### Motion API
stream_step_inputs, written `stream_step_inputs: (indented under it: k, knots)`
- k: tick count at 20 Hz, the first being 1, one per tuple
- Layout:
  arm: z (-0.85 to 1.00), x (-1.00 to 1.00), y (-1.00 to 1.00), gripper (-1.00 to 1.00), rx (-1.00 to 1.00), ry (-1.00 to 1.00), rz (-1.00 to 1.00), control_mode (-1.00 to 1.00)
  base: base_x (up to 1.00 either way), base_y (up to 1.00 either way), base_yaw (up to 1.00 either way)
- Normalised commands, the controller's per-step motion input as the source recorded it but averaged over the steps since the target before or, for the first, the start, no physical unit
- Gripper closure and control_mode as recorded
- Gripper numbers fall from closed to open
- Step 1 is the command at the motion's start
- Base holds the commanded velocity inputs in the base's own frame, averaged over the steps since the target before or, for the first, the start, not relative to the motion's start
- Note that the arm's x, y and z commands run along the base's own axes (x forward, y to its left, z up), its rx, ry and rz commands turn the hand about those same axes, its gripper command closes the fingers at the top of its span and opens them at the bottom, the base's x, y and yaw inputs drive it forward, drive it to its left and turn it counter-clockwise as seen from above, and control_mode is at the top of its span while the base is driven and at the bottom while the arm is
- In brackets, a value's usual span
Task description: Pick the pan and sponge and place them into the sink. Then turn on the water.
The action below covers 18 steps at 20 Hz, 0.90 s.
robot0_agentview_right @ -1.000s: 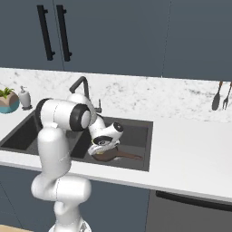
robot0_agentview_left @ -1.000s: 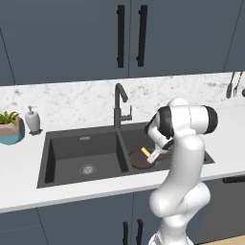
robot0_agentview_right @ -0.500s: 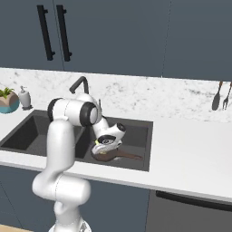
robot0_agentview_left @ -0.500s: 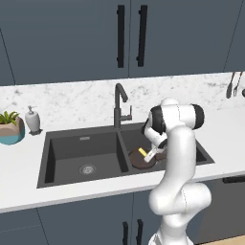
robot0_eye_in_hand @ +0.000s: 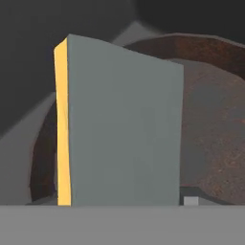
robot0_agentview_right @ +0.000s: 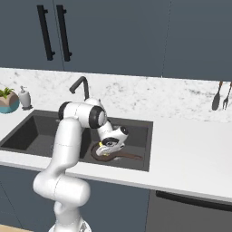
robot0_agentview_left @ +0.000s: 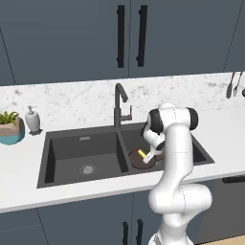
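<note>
The sink is a dark double basin with the gooseneck faucet behind its divider. The brown pan lies in the right basin, its thin handle pointing right. My gripper reaches down into that basin, just above the pan, and is shut on the sponge, which shows as a yellow spot. In the hand view the sponge stands close up, grey face toward the camera with a yellow edge at left, and the pan lies behind it. No water runs.
A white soap pump and a potted plant stand on the counter left of the sink. Utensils hang on the wall at the far right. Dark cabinets with black handles hang above the marble backsplash.
The arm's upper links have swung a little to the left. The gripper with the sponge stays low over the pan in the right basin.
</note>
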Motion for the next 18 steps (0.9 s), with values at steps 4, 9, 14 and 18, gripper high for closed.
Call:
stream_step_inputs:
  k: [4, 9, 14, 18]
  knots:
    - [-0.29, 0.29, -0.01, 1.0, 0.0, 0.0, -0.01, -1.0, 0.0, 0.0, 0.0]
    - [-0.12, 0.22, 0.0, -1.0, 0.0, 0.0, -0.02, -1.0, 0.0, 0.0, 0.0]
    - [0.14, 0.02, -0.01, -1.0, 0.01, 0.0, -0.04, -1.0, 0.0, 0.0, 0.0]
    - [0.51, 0.0, 0.0, -1.0, 0.01, 0.0, -0.04, -1.0, 0.0, 0.0, 0.0]
